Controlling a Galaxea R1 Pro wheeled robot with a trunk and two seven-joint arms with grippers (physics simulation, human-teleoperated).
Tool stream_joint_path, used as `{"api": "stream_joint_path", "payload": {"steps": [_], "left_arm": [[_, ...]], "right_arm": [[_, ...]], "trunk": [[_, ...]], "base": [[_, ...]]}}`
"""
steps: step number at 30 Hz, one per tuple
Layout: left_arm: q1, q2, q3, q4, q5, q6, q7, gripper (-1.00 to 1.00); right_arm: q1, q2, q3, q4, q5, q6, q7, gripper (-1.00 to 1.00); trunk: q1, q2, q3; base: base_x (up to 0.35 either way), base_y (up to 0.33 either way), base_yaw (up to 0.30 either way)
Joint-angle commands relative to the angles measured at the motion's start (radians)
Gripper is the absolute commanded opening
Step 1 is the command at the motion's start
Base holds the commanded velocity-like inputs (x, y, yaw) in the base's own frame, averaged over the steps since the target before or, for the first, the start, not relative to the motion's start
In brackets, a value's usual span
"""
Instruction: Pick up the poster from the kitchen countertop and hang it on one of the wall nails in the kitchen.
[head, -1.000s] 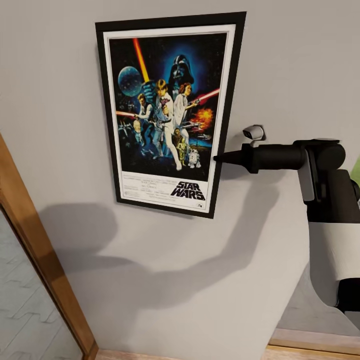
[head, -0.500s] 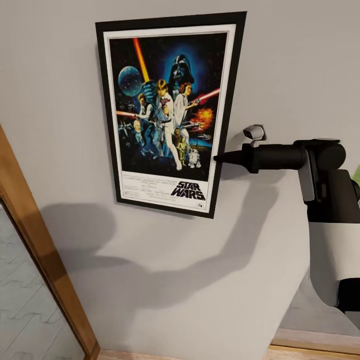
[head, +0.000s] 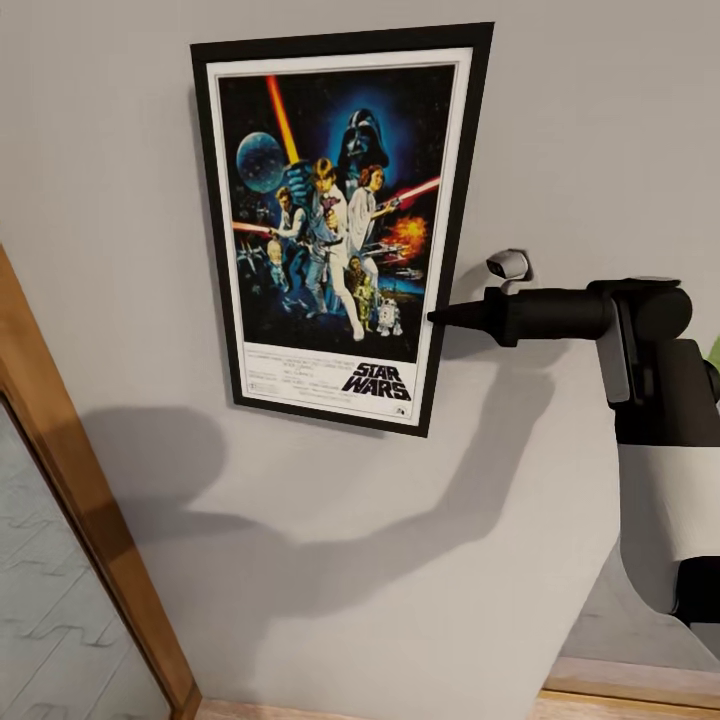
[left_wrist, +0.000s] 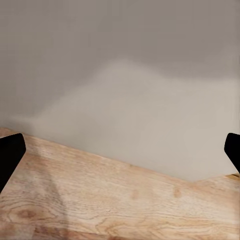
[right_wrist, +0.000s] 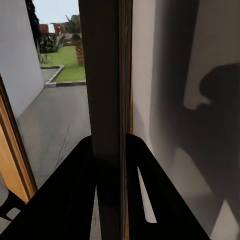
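i see the poster (head: 335, 225) held in the air in front of the pale grey wall (head: 560, 120), upright, its right edge below mid-height pinched by my right gripper (head: 440, 317), which reaches in from the right. from the right wrist, both black fingers (right_wrist: 75, 195) press either side of the frame's thin edge (right_wrist: 107, 100) — clamped on it. the logo at the poster's bottom reads "star wars". my left gripper's (left_wrist: 120, 150) fingertips stand wide apart over a wooden surface (left_wrist: 100, 200).

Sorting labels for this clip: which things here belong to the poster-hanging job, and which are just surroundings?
Job:
poster, held in the air in front of the wall
right gripper, shut on the poster's edge

Surroundings:
wooden door frame
wooden floor
left gripper's fingers, spread apart
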Motion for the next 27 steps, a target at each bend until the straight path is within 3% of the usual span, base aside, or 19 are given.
{"api": "stream_joint_path", "payload": {"steps": [1, 27], "left_arm": [[-0.001, 0.000, -0.005, 0.001, 0.004, -0.005, -0.002, 1.00], [-0.001, 0.000, -0.005, 0.001, 0.004, -0.005, -0.002, 1.00]], "right_arm": [[-0.001, -0.001, 0.002, 0.000, -0.005, 0.011, 0.002, -1.00], [0.013, -0.004, 0.002, 0.000, -0.017, 0.006, 0.006, -1.00]], "trunk": [[0.001, -0.002, -0.002], [0.001, -0.002, -0.002]], "base": [[0.000, 0.000, 0.000], [0.000, 0.021, 0.000]]}}
